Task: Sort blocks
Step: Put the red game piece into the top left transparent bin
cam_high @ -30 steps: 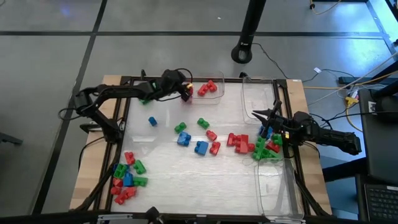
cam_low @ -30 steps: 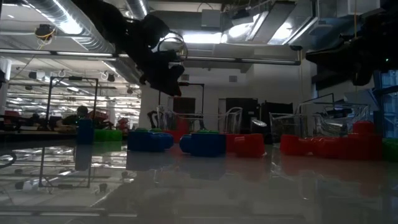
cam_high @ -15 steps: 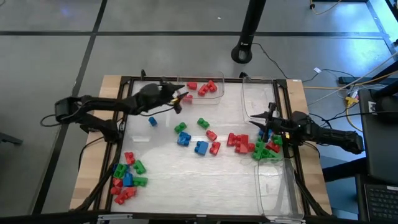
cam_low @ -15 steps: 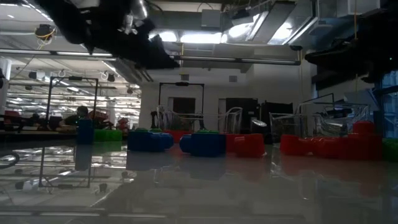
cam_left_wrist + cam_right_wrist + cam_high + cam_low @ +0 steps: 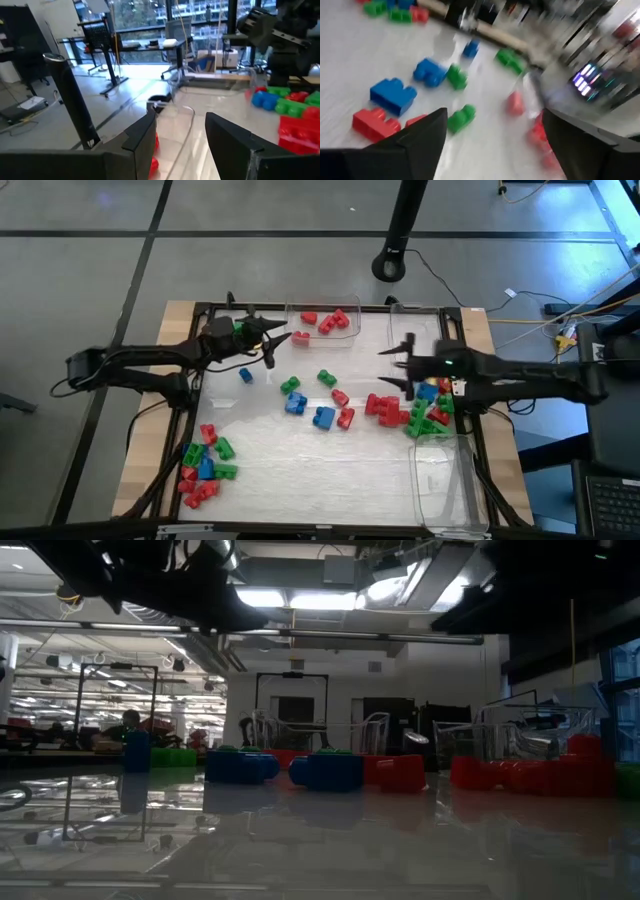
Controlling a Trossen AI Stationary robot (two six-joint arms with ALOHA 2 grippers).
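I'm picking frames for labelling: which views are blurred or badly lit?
Right wrist view: motion-smeared, though the blocks stay readable. Low view: backlit by ceiling lights, arms black silhouettes, table glossy with reflections. High view: evenly lit and sharp. Left wrist view: clear.

Ceiling lights [image 5: 300,600] glare in the low view, leaving the arms silhouetted and the glossy desk [image 5: 320,840] reflective. The right wrist view is motion-blurred throughout.
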